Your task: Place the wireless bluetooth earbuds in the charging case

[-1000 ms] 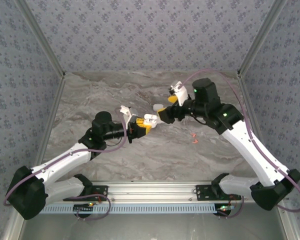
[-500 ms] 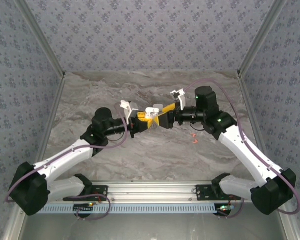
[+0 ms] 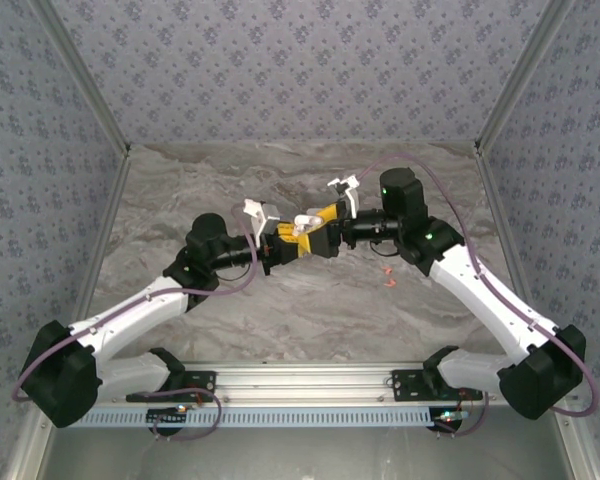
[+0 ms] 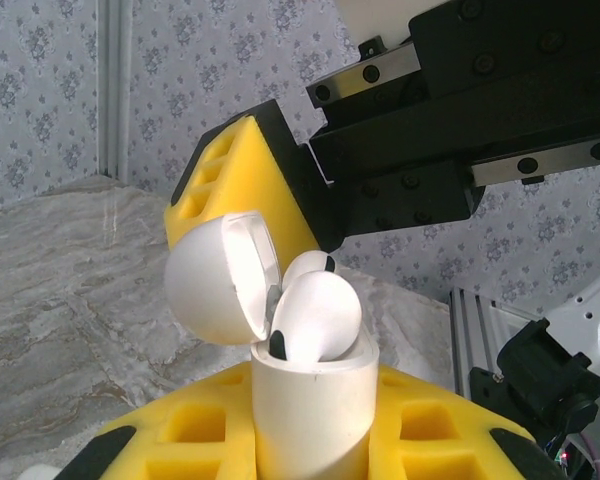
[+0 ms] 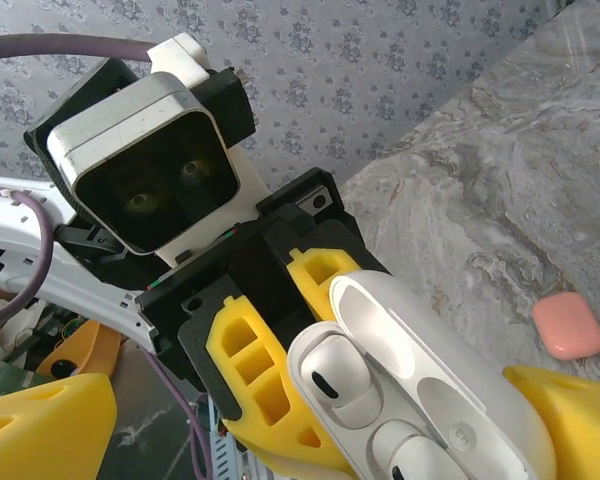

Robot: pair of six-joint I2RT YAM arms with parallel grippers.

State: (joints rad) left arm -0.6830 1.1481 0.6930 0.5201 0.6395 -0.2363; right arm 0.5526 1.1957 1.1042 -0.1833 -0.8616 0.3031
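Left tool is clenched on the charging case. Its matte yellow fingers, pocketed with square holes, pinch the white body from both sides and hold it up off the counter. The case is smooth, glossy plastic with rounded edges, and its hinged lid is swung wide, a hollow shell tipped back.

Two white earbuds sit in the case, bulbous heads up, each with a small dark vent. From the left wrist the nearer one rides high above the case rim, so I'd call it not quite pressed home.

Right tool faces the case head-on, released, jaws spread either side of it. One blocky yellow finger stands just behind the lid. Touching or not, I cannot tell.

So this pair looks nearly done. The next move calls for a light press on the tall bud, then tipping the lid over. The plastic is slick and the fingers are bulky, so the left grip has to hold firm.

Past the case, a pink case, a small rounded pillow shape, lies on the veined marble-look counter. Two orange-red earbuds lie on the counter too, well apart from the charging case on the right arm's side.
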